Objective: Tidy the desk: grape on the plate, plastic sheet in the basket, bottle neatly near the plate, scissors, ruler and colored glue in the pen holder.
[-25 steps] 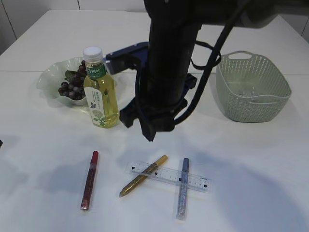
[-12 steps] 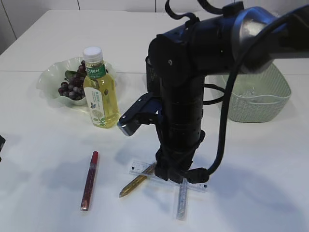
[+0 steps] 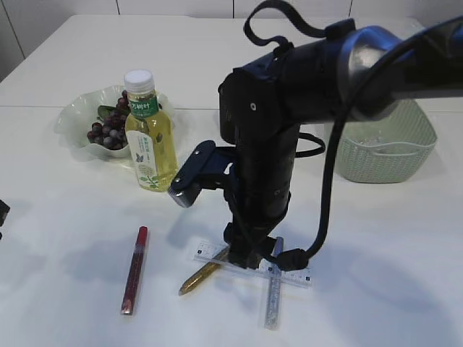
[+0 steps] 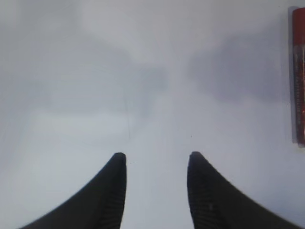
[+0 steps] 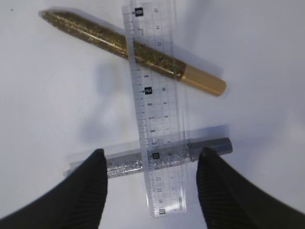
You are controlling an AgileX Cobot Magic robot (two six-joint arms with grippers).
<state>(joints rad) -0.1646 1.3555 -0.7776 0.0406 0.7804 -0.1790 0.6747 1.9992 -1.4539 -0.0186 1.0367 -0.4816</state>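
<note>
The clear ruler (image 5: 155, 109) shows the numbers 0, 2 and 10. It lies across the gold glue (image 5: 133, 50) and the silver glue (image 5: 157, 155) on the white counter (image 3: 65, 217). The right hand (image 5: 151, 183) hangs over them, fingers apart — holding nothing. The left hand (image 4: 156, 191) is apart too, near the red glue (image 4: 299, 76). The bottle (image 3: 150, 134) has a green label with writing too small to read — it stands by the grape (image 3: 108, 131) plate (image 3: 76, 116). The big dark arm (image 3: 268, 144) hides part of the basket (image 3: 405, 144).
</note>
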